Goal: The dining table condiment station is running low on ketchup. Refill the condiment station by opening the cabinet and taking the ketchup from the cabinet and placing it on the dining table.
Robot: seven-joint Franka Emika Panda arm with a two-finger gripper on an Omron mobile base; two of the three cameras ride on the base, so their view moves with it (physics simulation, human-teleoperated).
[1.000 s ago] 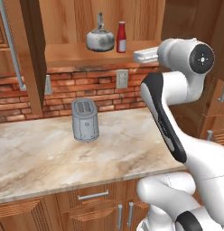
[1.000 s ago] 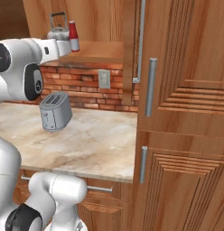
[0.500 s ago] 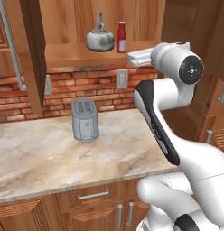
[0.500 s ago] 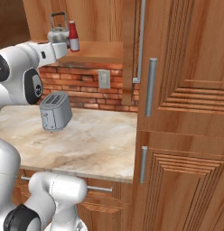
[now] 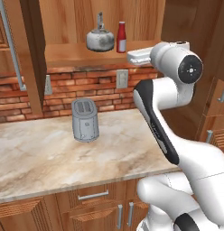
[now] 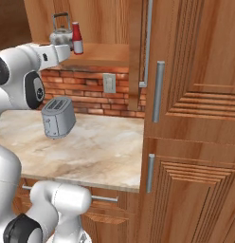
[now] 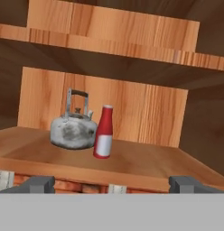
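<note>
Hand view: ketchup (image 7: 103, 132) beyond claw (image 7: 113, 184).

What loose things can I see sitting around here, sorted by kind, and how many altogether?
Ketchup bottle: 1, on the open cabinet shelf
Kettle: 1, on the same shelf, beside the bottle
Toaster: 1, on the marble counter
Total: 3

Glossy white arm (image 5: 177, 149) with dark joints, rounded links.
</note>
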